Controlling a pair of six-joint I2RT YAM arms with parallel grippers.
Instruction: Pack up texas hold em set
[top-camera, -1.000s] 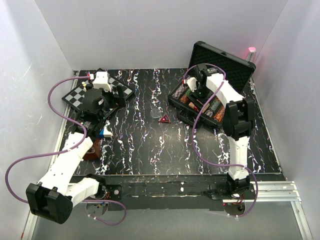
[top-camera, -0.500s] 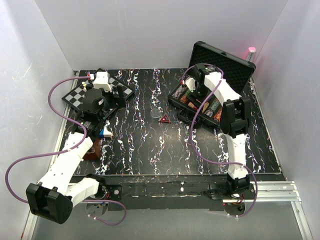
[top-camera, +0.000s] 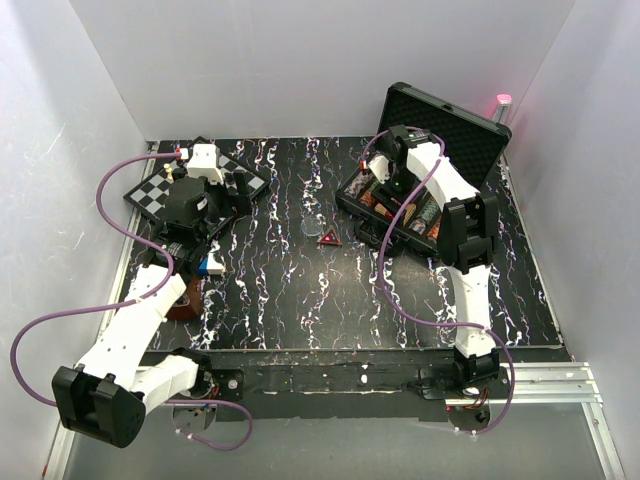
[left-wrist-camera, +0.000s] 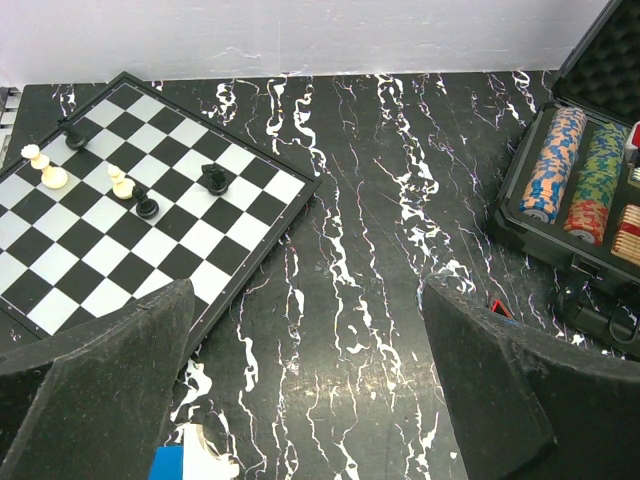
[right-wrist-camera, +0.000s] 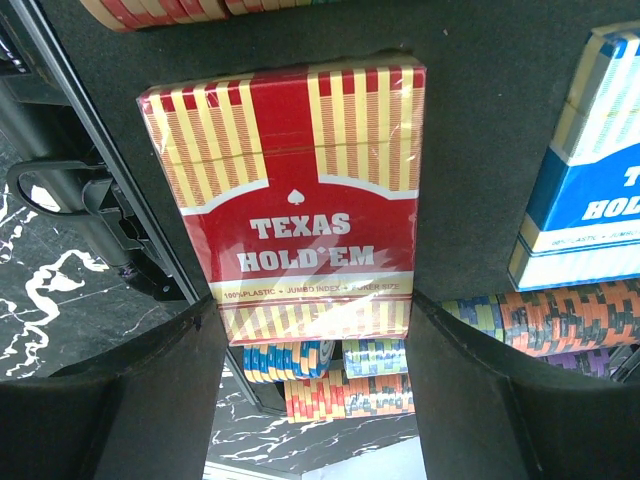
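Still over the briefcase (top-camera: 468, 128), right jaws grip the red card box (right-wrist-camera: 290, 200), likely seating it next; left jaws open.

The left arm (top-camera: 135, 320) leans from its base at 7 o'clock toward 11 o'clock, and the left gripper (left-wrist-camera: 305, 370) points nearly sideways with its jaws spread wide. The right arm (top-camera: 468, 250) rises from 5 o'clock and folds toward 1 o'clock, where the right gripper (right-wrist-camera: 315, 390) clamps a red box (right-wrist-camera: 300, 200).
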